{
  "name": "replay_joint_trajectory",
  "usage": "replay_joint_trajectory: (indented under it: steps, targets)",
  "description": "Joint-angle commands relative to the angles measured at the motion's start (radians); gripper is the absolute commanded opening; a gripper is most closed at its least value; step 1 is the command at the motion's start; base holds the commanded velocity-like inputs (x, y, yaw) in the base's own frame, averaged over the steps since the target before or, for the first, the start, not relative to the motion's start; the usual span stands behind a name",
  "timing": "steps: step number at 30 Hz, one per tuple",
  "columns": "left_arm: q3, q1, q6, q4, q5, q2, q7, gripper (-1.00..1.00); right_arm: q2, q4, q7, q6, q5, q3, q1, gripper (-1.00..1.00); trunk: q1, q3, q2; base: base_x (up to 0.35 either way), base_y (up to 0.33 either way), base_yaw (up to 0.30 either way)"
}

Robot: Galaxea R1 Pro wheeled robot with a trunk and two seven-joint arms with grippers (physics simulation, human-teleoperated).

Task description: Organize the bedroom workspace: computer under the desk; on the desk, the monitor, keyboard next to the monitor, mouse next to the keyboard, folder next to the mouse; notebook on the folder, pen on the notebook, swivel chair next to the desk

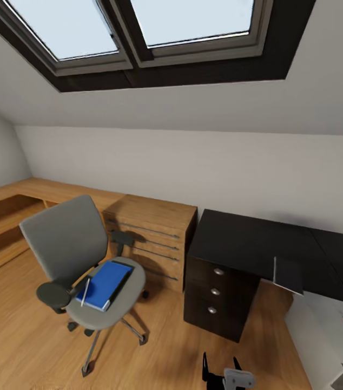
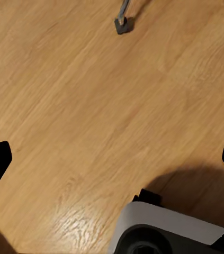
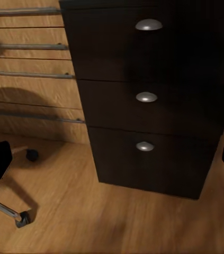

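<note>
I saw the swivel chair (image 1: 79,254) at lower left of head view, blue folder (image 1: 104,284) on its seat w/ pen (image 1: 85,291) lying across. Desk (image 1: 258,244) sat mid-right. Both wrist views: left gripper (image 2: 112,159) & right gripper (image 3: 112,159) spread wide, grasping nothing.
</note>
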Motion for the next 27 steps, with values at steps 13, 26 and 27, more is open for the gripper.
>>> replay_joint_trajectory:
  steps: [13,26,27]
  targets:
    - [-0.010,0.004,-0.558,0.003,0.004,-0.021,0.004,1.00,0.000,0.002,-0.007,-0.003,0.004,0.005,-0.001,1.00,0.000,-0.006,-0.001,0.000,0.000,0.284]
    - [-0.010,0.014,-0.600,0.004,0.004,-0.029,0.006,1.00,0.000,0.002,-0.007,-0.003,0.004,0.005,-0.001,1.00,0.000,-0.009,-0.001,0.000,0.000,0.284]
    - [-0.010,0.014,-0.600,0.004,0.005,-0.029,0.006,1.00,0.000,0.002,-0.007,-0.003,0.004,0.005,-0.001,1.00,0.000,-0.009,-0.001,0.000,0.000,0.284]
